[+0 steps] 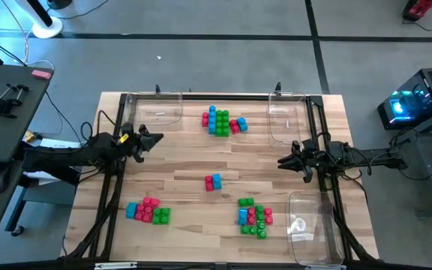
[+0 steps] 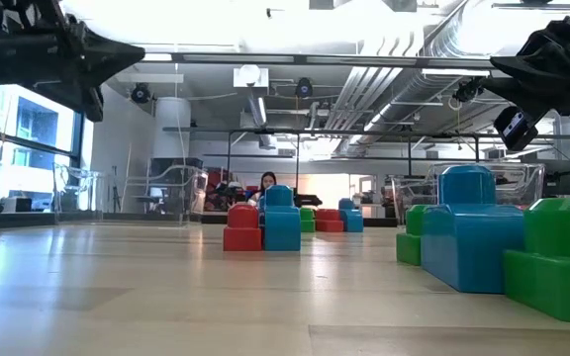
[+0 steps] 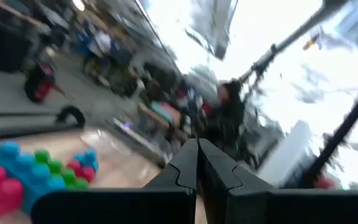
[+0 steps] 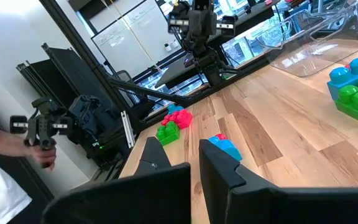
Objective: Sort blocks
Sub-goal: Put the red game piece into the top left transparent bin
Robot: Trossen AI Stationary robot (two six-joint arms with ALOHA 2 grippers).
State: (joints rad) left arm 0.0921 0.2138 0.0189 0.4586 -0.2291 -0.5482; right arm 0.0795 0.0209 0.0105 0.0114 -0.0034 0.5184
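1. Above the bench's (image 1: 178, 169) left edge, my left fingers (image 1: 158, 137) are pressed together, empty; above the right edge my right fingers (image 1: 284, 160) stand slightly apart, empty.
2. Blocks (image 1: 223, 121) lie unsorted: far-edge cluster, centre pair (image 1: 213, 181), two near-edge heaps.
3. I'd start with the centre pair, descending squarely, gripping one colour.
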